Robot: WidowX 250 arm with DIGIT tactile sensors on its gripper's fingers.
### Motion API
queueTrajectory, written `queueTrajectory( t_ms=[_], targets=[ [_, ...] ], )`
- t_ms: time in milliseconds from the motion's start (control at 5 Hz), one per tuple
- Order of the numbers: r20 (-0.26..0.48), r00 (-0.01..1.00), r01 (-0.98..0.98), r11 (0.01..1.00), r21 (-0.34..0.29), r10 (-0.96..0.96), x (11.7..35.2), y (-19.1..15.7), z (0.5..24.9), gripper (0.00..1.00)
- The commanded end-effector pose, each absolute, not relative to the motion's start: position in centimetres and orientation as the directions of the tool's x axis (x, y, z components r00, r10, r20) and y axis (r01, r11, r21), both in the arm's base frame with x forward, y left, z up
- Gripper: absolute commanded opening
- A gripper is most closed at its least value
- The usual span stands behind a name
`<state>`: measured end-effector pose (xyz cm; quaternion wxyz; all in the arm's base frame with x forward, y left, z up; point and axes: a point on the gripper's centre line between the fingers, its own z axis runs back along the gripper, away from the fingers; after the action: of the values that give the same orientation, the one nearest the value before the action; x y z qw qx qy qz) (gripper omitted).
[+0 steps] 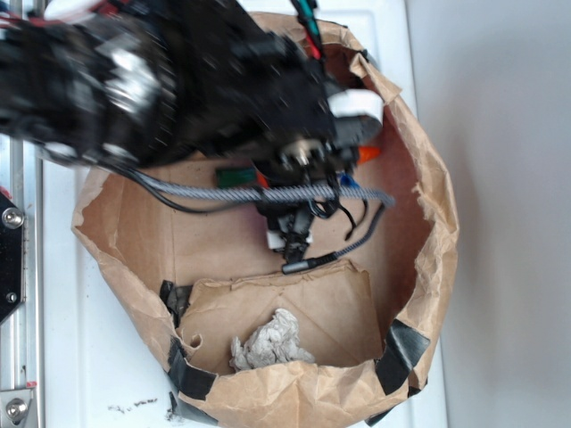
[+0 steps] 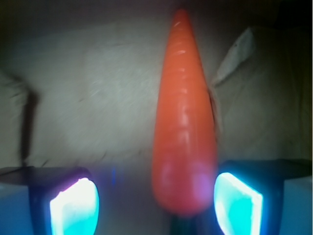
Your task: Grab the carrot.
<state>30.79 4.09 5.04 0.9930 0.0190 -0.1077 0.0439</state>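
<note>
in the wrist view the gripper is spread wide, holding nothing, with the carrot between its fingers, tip pointing to 12 o'clock.

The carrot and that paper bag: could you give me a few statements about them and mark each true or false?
1. The carrot lies between the jaws, nearer the right one. True.
2. The jaws are clamped shut on the carrot. False: they stand open, with a wide gap on the left.
3. A crumpled paper wad lies in the brown paper bag. True.
4. The carrot is green all over. False: it is bright orange.
5. The robot arm reaches into the bag. True.
</note>
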Motion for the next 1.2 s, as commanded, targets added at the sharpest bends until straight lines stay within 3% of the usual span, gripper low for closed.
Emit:
queueTrajectory(
  t_ms=[0, 200, 400, 600, 800, 1000],
  targets=[
    [0.295, 0.953, -0.096, 0.993, 0.075, 0.07, 34.0, 3.8, 5.5, 1.0],
    [0.309, 0.949, -0.102, 0.991, 0.083, 0.071, 34.3, 3.8, 5.5, 1.0],
    [0.34, 0.936, -0.131, 0.986, 0.107, 0.087, 33.9, 3.7, 5.8, 0.0],
    [0.363, 0.925, -0.161, 0.98, 0.121, 0.107, 33.8, 4.0, 6.3, 0.0],
    [0.377, 0.916, -0.184, 0.98, 0.079, 0.141, 33.4, 4.6, 8.7, 0.0],
    [0.353, 0.919, -0.184, 0.983, -0.005, 0.174, 31.8, 5.3, 13.0, 0.0]
  ],
)
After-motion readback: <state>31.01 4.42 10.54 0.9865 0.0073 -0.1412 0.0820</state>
